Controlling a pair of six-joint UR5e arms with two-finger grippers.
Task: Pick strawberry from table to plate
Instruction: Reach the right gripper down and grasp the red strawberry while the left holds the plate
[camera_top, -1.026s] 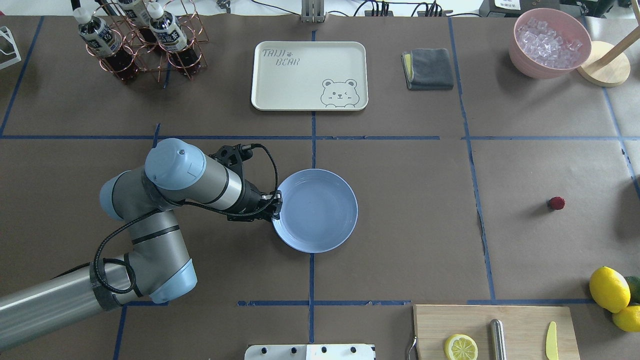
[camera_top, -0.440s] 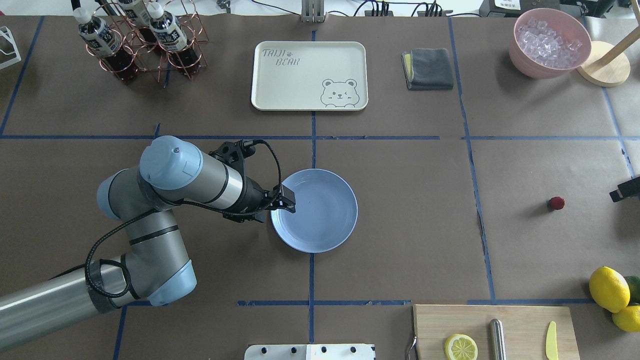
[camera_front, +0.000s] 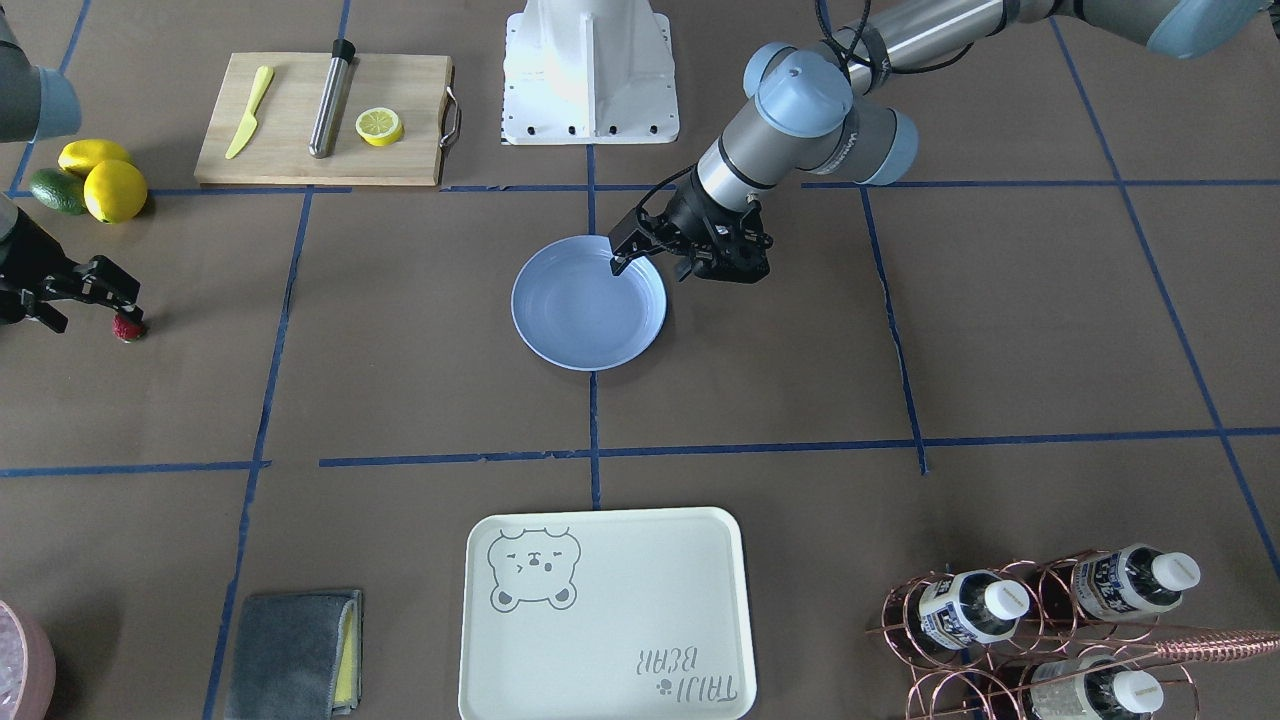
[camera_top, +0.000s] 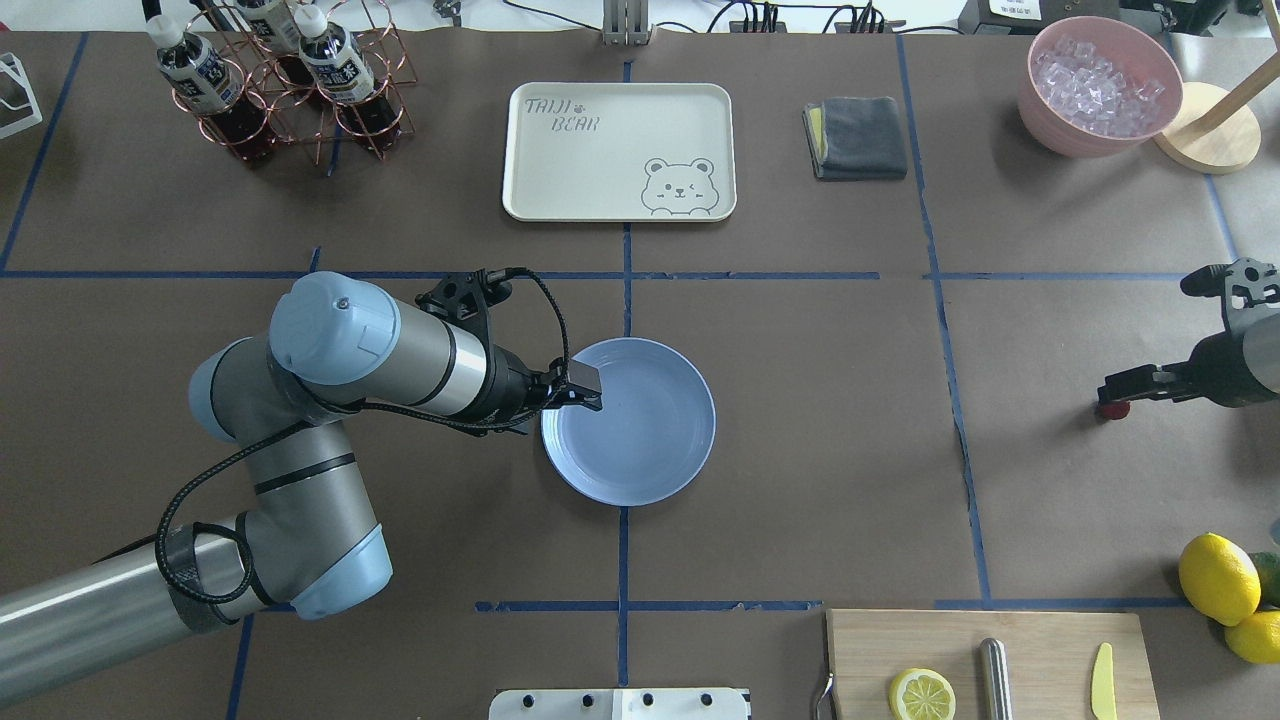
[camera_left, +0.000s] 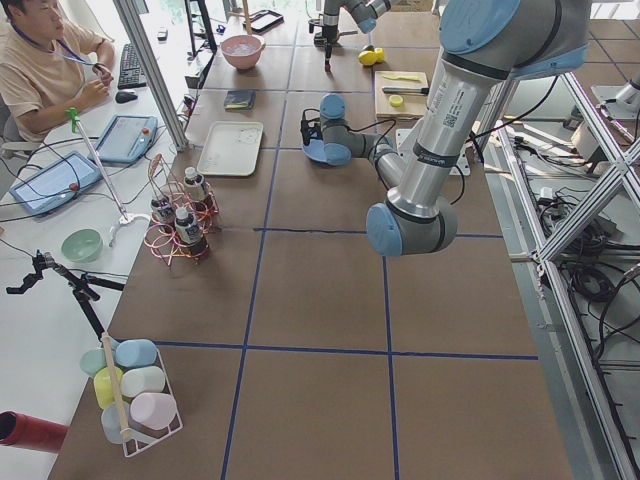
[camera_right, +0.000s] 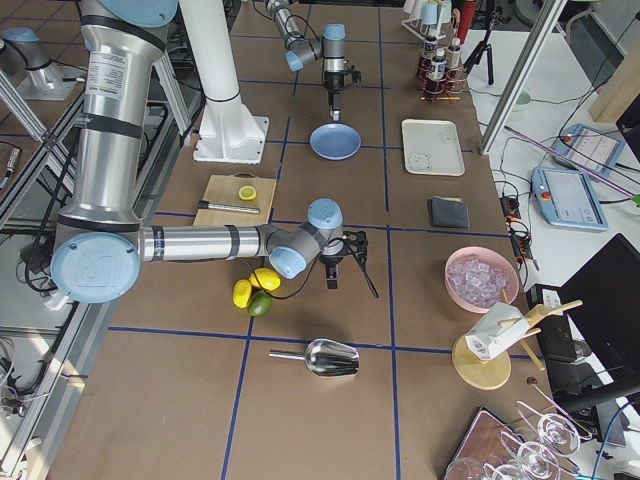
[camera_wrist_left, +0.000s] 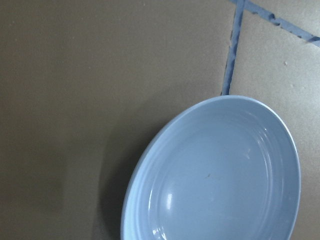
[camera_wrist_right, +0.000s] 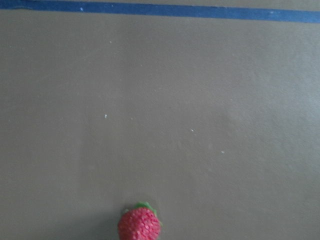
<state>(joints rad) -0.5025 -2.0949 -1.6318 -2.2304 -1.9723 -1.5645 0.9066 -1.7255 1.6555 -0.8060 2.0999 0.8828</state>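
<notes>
The strawberry (camera_top: 1109, 410) (camera_front: 128, 328) lies on the table (camera_top: 820, 450) at the far right, dark red with a green cap. It sits at the bottom edge of the right wrist view (camera_wrist_right: 140, 224). My right gripper (camera_top: 1113, 394) (camera_front: 95, 303) hangs open just over it, and the berry rests on the paper, not held. The light-blue plate (camera_top: 660, 440) (camera_front: 580, 320) (camera_wrist_left: 215, 180) sits empty at the table's middle. My left gripper (camera_top: 588, 388) (camera_front: 655, 258) hovers open over the plate's left rim, holding nothing.
A cream bear tray (camera_top: 620, 150) lies beyond the plate. A cutting board (camera_top: 1040, 660) with a lemon slice and knife sits front right, with lemons (camera_top: 1218, 578) beside it. A grey cloth (camera_top: 858, 137), a pink ice bowl (camera_top: 1100, 85) and a bottle rack (camera_top: 290, 85) line the back.
My right gripper has come in from the right edge and reached the strawberry. My left gripper has risen and opened, staying over the plate's left rim.
</notes>
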